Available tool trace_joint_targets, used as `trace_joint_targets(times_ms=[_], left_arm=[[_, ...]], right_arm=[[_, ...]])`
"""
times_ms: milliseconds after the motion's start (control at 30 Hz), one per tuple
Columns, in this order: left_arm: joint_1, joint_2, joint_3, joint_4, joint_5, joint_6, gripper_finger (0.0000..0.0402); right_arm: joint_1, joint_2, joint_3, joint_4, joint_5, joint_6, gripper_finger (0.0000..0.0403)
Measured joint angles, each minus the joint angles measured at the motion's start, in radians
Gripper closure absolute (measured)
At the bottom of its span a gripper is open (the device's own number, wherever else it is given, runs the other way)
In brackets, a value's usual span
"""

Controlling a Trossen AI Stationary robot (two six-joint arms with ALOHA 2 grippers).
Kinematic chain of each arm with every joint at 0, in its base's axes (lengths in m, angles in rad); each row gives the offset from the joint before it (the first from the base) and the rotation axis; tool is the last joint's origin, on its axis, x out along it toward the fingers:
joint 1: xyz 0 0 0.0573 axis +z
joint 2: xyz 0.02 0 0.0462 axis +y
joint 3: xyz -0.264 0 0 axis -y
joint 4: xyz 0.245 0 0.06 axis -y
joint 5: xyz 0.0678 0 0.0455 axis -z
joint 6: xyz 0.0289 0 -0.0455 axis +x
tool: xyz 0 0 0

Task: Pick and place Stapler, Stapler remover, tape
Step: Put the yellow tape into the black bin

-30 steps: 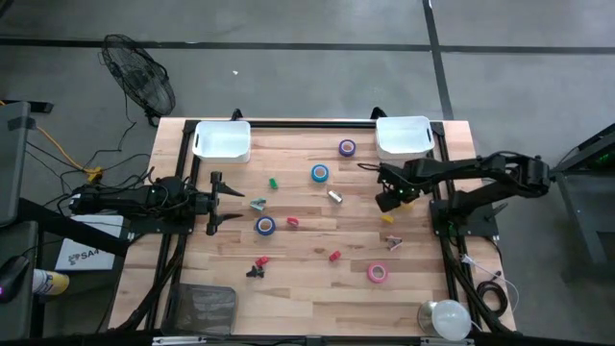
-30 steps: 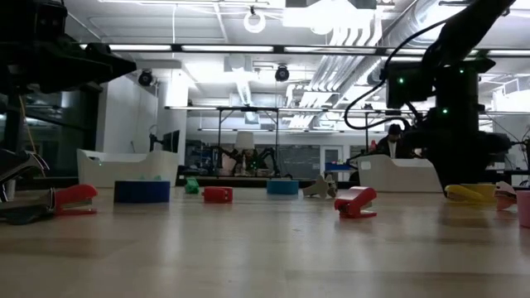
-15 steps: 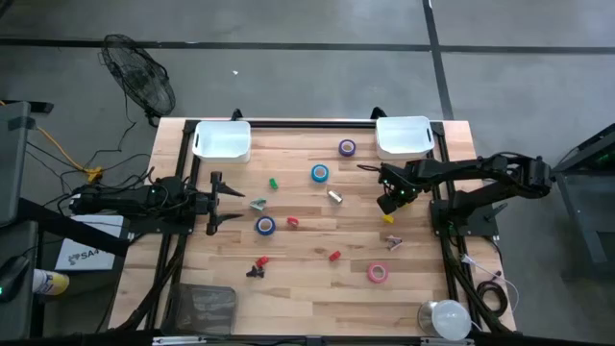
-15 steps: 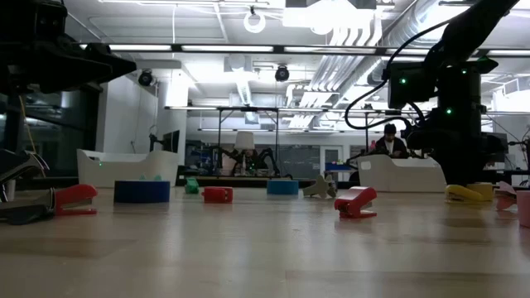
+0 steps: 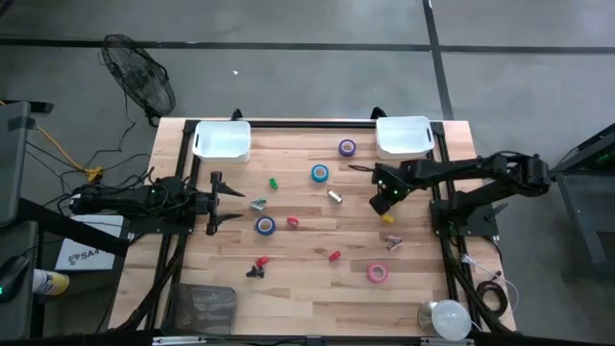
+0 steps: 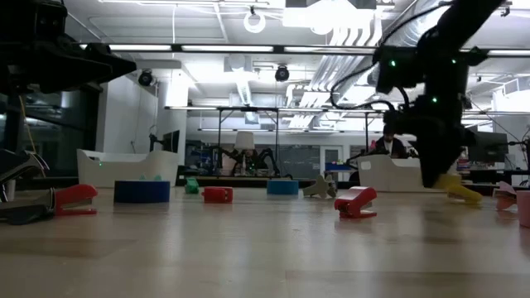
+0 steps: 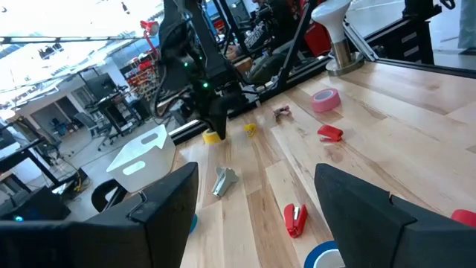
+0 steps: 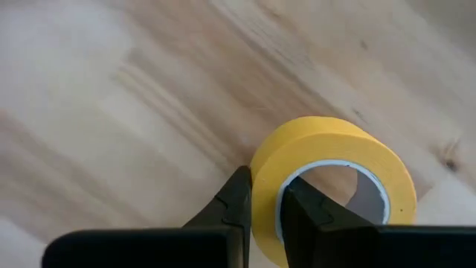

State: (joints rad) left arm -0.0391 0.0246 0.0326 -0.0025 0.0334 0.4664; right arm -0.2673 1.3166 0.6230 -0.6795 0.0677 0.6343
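My right gripper (image 5: 383,199) hangs over the right part of the table, shut on a yellow ring-shaped tape roll (image 8: 335,160). The low view shows the roll (image 6: 458,189) tilted and off the wood. Lying flat on the table are two blue rolls (image 5: 319,173) (image 5: 264,225), a purple one (image 5: 347,147) and a pink one (image 5: 378,273). Small red staplers (image 5: 292,221) (image 5: 334,256) lie among them. At the left edge my left gripper (image 5: 231,204) waits level and open, with nothing between its fingers. My right gripper pinches the yellow roll's wall (image 8: 266,175) between its two fingers. One finger (image 8: 301,201) is inside the centre hole and the other (image 8: 236,197) is outside. The fingers come from above, pointing steeply down. The roll hangs tilted below them, clear of the table.
Two white bins (image 5: 222,140) (image 5: 403,136) stand at the table's far edge. A small yellow block (image 5: 388,219) and a greyish piece (image 5: 394,242) lie near my right gripper. A grey piece (image 5: 258,204) lies in front of the left gripper. Bare wood lies at the near middle.
My right gripper has risen and shifted a little toward the table's left. It has taken the yellow roll along. The roll lay on the table a second ago; now it hangs tilted and clear of it.
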Motion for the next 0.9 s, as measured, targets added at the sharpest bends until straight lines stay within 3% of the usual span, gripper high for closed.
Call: trace_joint_targets(times_ms=[433,633,800,900], left_arm=[[0.0,0.0,0.0,0.0,0.0,0.0,0.0136],[0.0,0.0,0.0,0.006,-0.001,0.002,0.0136],[0.0,-0.002,0.0,0.078,-0.061,0.168,0.0136],[0.0,-0.001,0.0,0.069,-0.07,0.192,0.0136]], right_arm=[[0.137,-0.001,0.187,0.053,-0.011,-0.122,0.0368],[0.181,-0.001,0.199,0.231,-0.015,-0.239,0.0368],[0.212,-0.001,0.199,0.382,0.008,-0.343,0.0368],[0.235,-0.001,0.199,0.483,0.014,-0.402,0.0368]])
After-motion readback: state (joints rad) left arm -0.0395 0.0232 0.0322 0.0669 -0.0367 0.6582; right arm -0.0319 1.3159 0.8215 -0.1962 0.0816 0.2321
